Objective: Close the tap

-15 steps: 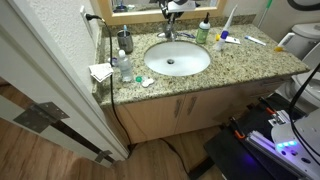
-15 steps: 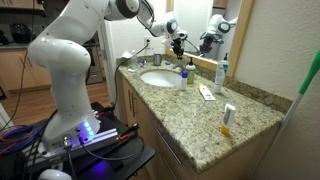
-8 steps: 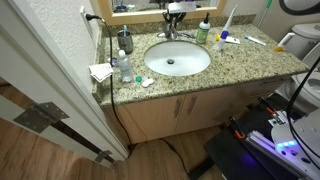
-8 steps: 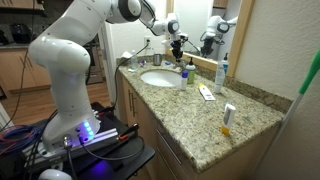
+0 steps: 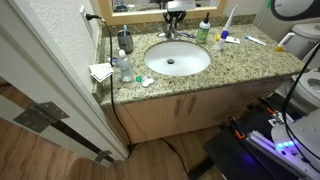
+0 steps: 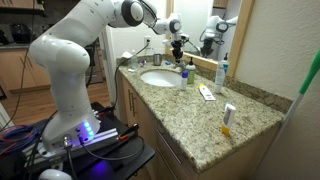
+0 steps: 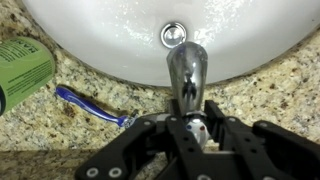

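The chrome tap (image 5: 168,33) stands at the back of the white oval basin (image 5: 152,68) on the granite counter. In the wrist view its short spout (image 7: 185,70) points over the basin (image 7: 100,40), and the lever handle (image 7: 198,128) with a red and a blue dot sits behind it. My gripper (image 7: 196,126) has a black finger on each side of that handle and is closed against it. In both exterior views the gripper (image 5: 174,14) (image 6: 178,44) hangs just over the tap (image 6: 178,60) in front of the mirror.
A green soap bottle (image 5: 203,33) (image 7: 20,68) stands beside the tap, with a blue razor (image 7: 95,105) lying near it. A dark metal cup (image 5: 125,42) and small bottles (image 5: 121,68) are at the counter's other end. Tubes (image 6: 206,92) lie on the counter.
The arm's upper link has come further into the corner of an exterior view. The gripper stays at the tap handle.
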